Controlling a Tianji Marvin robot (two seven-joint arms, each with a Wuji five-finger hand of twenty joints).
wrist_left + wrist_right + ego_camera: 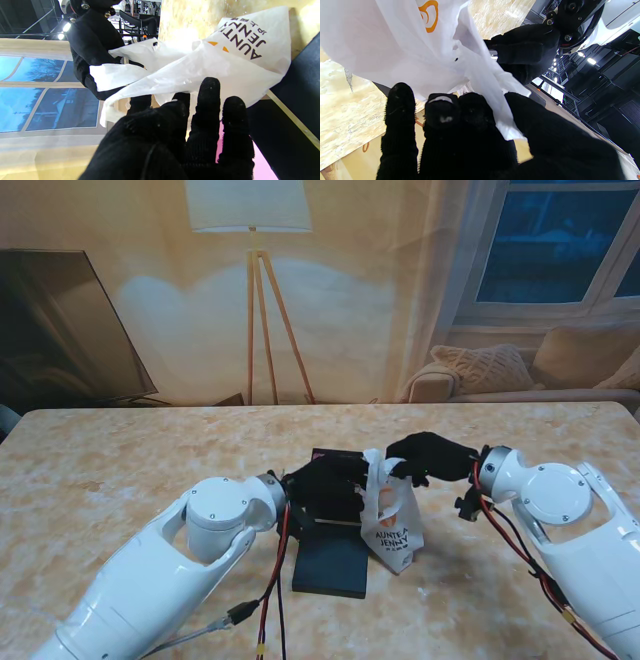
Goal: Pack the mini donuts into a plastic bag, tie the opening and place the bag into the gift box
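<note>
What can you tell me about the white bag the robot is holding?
The bag is thin white crinkly plastic with dark letters and an orange mark. It hangs upright, bottom near the table, beside the dark box. The right hand pinches its top; the left hand is part open beside it. What's inside is hidden.

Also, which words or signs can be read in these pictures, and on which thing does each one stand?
"AUNTEA JENNY", in dark letters on the white plastic bag, clearest in the left wrist view.
A row of smaller characters beside it: too small to read.
An orange logo on the same bag: a sign, not letters.
The black gift box: no text visible.
</note>
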